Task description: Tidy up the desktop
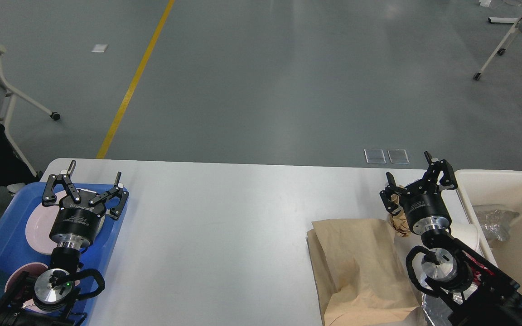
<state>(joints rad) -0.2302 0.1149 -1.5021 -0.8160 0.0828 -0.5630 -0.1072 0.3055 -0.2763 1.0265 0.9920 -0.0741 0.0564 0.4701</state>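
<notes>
On the desktop (224,235), brown paper bag (356,262), right hand (413,184) spread above crumpled paper (397,222)

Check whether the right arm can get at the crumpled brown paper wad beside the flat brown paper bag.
Probably yes: the right end effector hangs open over the crumpled brown paper wad, nothing between them.
</notes>
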